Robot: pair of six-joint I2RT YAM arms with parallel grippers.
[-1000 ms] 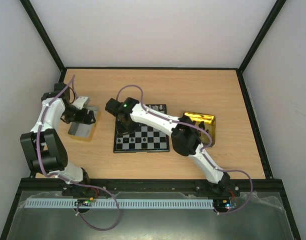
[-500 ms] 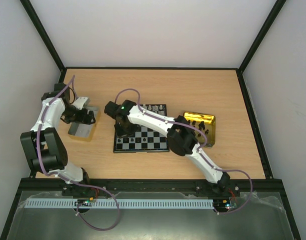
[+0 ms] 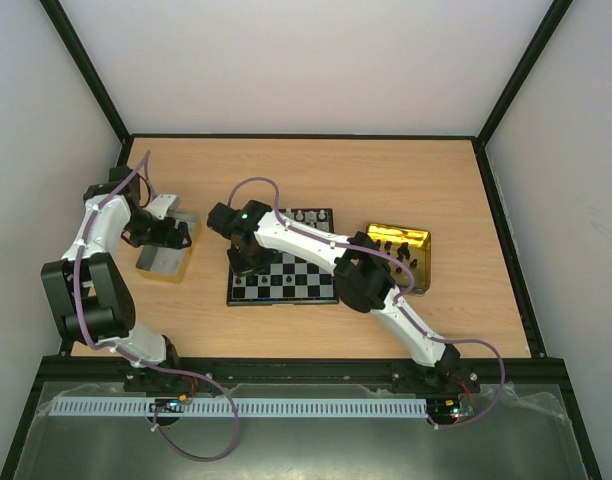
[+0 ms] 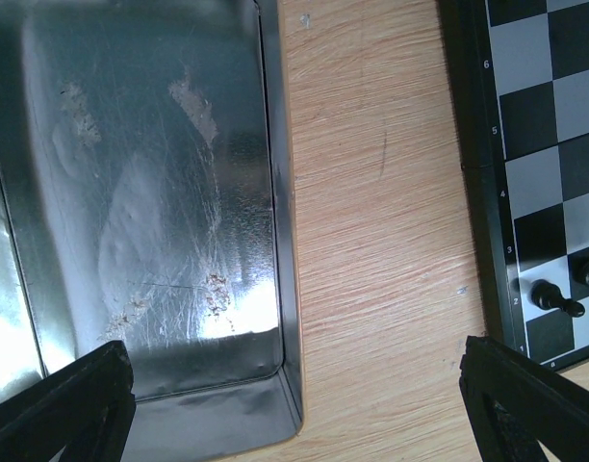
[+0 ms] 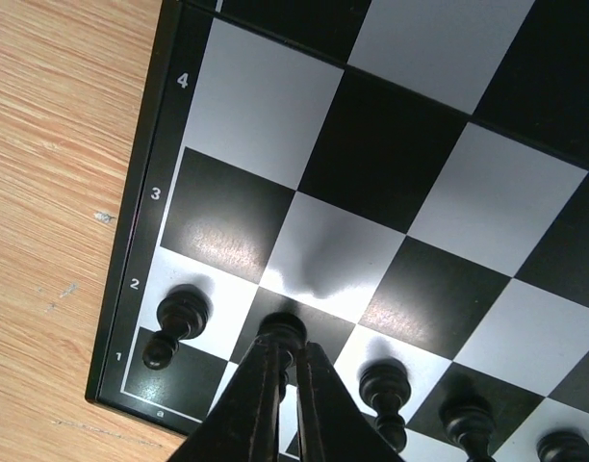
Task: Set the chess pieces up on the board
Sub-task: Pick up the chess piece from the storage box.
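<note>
The board (image 3: 286,285) lies mid-table, with white chess pieces (image 3: 308,215) along its far row. My right gripper (image 3: 244,262) hangs over the board's left end. In the right wrist view it (image 5: 287,358) is shut on a black pawn (image 5: 283,329) whose base is at the dark second-row square. More black pawns (image 5: 179,316) (image 5: 386,385) stand on either side of it. My left gripper (image 4: 294,414) is open over the corner of the silver tray (image 4: 150,192), with nothing between its fingers (image 4: 68,404). The board's edge (image 4: 545,173) and a black pawn (image 4: 554,298) show to its right.
A gold tray (image 3: 398,255) holding dark pieces sits right of the board. The silver tray (image 3: 164,250) is left of the board with bare wood (image 4: 371,192) between them. Black frame rails (image 3: 506,240) border the table.
My right gripper has shifted a little nearer over the board's left end with the pawn. The left arm has not moved.
</note>
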